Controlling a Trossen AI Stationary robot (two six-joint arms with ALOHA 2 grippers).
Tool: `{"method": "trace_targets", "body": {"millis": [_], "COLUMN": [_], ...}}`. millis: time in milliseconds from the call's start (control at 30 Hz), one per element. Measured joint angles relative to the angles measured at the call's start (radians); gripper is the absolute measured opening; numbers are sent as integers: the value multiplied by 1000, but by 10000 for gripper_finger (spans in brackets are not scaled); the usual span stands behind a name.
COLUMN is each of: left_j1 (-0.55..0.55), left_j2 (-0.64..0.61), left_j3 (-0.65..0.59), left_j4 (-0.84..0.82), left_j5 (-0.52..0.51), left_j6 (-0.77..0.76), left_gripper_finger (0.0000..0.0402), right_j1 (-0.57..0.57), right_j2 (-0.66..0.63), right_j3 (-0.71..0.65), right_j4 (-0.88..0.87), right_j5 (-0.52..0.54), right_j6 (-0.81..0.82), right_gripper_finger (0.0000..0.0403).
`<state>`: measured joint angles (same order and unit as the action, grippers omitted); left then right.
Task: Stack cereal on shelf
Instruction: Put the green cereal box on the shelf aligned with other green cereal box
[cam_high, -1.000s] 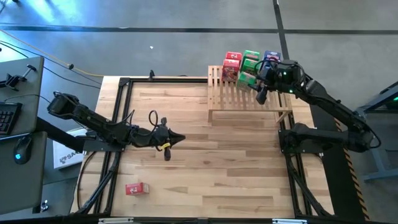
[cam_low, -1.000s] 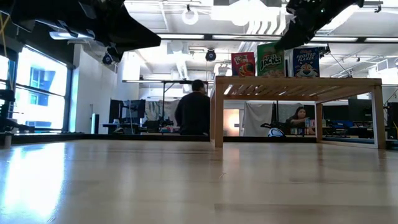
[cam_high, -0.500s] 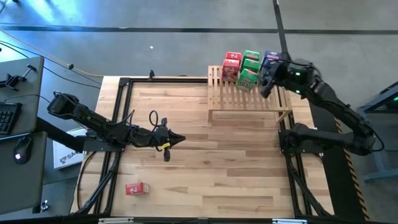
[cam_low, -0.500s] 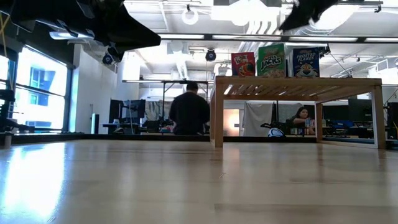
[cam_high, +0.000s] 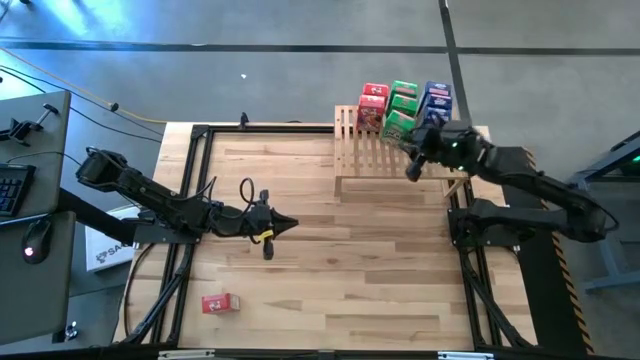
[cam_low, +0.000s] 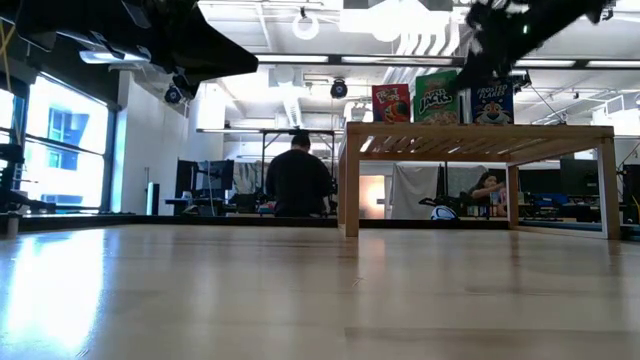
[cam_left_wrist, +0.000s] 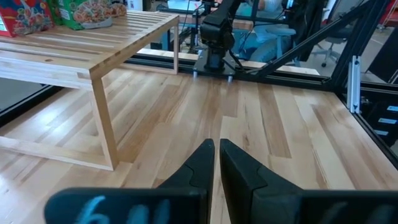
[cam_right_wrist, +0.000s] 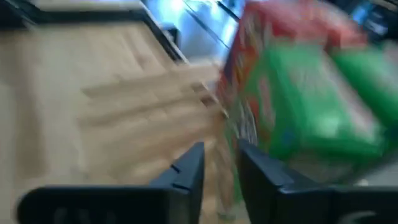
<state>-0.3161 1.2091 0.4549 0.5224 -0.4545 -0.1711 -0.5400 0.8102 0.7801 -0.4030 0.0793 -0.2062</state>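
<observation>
The shelf (cam_high: 390, 155) stands at the table's far right. Red (cam_high: 372, 105), green (cam_high: 400, 110) and blue (cam_high: 437, 98) cereal boxes stand in three groups along its far edge; the low view shows a red (cam_low: 391, 103), a green (cam_low: 436, 97) and a blue (cam_low: 491, 102) front upright on the shelf top (cam_low: 480, 130). One more red box (cam_high: 219, 302) lies flat on the table near the near left corner. My right gripper (cam_high: 410, 170) moves, closing and empty, over the shelf's right part, just in front of the green boxes (cam_right_wrist: 311, 106). My left gripper (cam_high: 288, 222) waits shut over the table's left middle.
Black frame rails (cam_high: 190, 200) run along the table's left, right and far edges. The plank tabletop (cam_high: 340, 270) spreads between the shelf and the near edge. In the low view a person (cam_low: 297, 180) sits in the room beyond the table.
My right gripper drew back from the front green box toward the far right beside the blue boxes, then swung toward the table's near edge and down over the shelf's right part. The green box, tilted a second ago, now stands upright on the shelf.
</observation>
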Motion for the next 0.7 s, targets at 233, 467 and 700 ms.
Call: {"method": "trace_targets", "body": {"millis": [233, 467, 700], "left_j1": [0, 0, 0], "left_j2": [0, 0, 0], "left_j3": [0, 0, 0], "left_j4": [0, 0, 0], "left_j5": [-1, -1, -1], "left_j6": [0, -1, -1], "left_gripper_finger": [16, 16, 16], "right_j1": [10, -1, -9], "right_j2": [4, 9, 9], "right_j3": [-148, -160, -161], "right_j4": [193, 230, 231], "right_j5": [132, 201, 208], "right_j6": [12, 16, 26], "right_gripper_finger": [27, 26, 26]}}
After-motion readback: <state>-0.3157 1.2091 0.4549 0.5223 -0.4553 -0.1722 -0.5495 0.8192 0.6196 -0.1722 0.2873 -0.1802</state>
